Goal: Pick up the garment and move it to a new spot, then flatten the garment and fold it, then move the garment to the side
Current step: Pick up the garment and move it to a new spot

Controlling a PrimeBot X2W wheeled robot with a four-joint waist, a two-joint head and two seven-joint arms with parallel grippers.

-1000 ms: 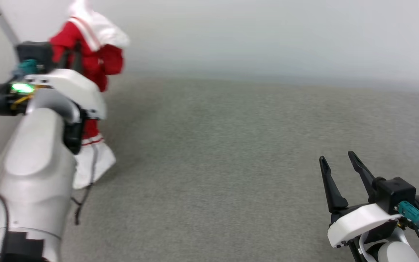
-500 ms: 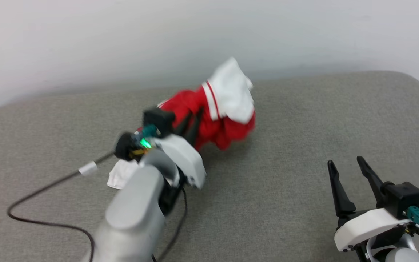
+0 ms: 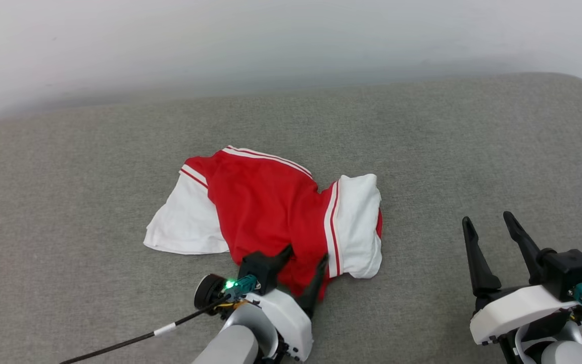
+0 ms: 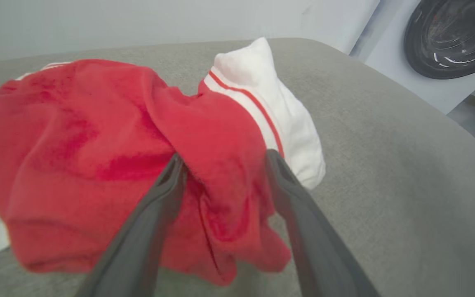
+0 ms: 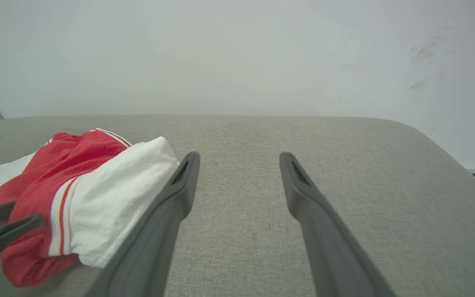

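The garment, a red jersey shirt with white sleeves and red-white striped trim, lies crumpled on the grey padded surface. No lettering shows on its upper side. My left gripper is at the garment's near edge with its jaws apart. In the left wrist view a fold of the red garment bulges between the spread fingers of the left gripper. My right gripper stands open at the lower right, apart from the cloth. The right wrist view shows the right gripper with nothing in it and the garment to its left.
A pale wall runs behind the surface, whose right end is rounded. A black cable with a white tag trails from the left wrist. A dark round appliance door stands beyond the surface's end.
The head camera has swung. The garment hung bunched from my shut left gripper; now it lies spread on the surface and that gripper's jaws have parted. The right gripper stays open.
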